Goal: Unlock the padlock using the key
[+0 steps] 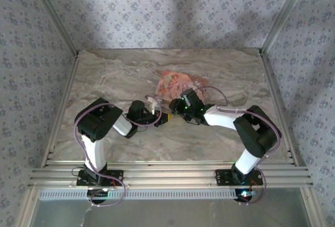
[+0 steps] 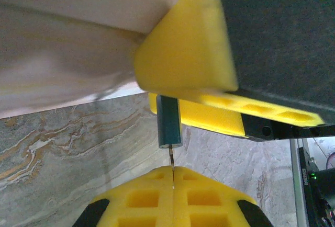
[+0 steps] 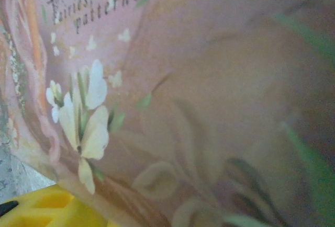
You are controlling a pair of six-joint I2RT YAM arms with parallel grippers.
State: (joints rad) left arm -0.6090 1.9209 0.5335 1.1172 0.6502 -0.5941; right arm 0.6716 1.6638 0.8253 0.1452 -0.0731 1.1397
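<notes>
In the left wrist view the padlock (image 2: 170,125) is a small dark teal block sticking out from between the yellow fingers (image 2: 188,59) of my right gripper (image 2: 167,99), which is closing on it above the table. The key (image 2: 171,160) is a thin pale sliver. Its tip meets the padlock's lower face, and its other end is pinched in my left gripper (image 2: 172,170), whose yellow fingers are pressed together. From above, the left gripper (image 1: 165,117) and the right gripper (image 1: 176,106) meet tip to tip at the table's middle. One yellow finger (image 3: 36,208) shows in the right wrist view.
The pink illustrated flat box (image 1: 178,83) lies just behind the two grippers and spans the right wrist view (image 3: 183,80). The marble tabletop (image 1: 104,75) is bounded by patterned walls on three sides and by a metal rail (image 1: 167,174) at the near edge.
</notes>
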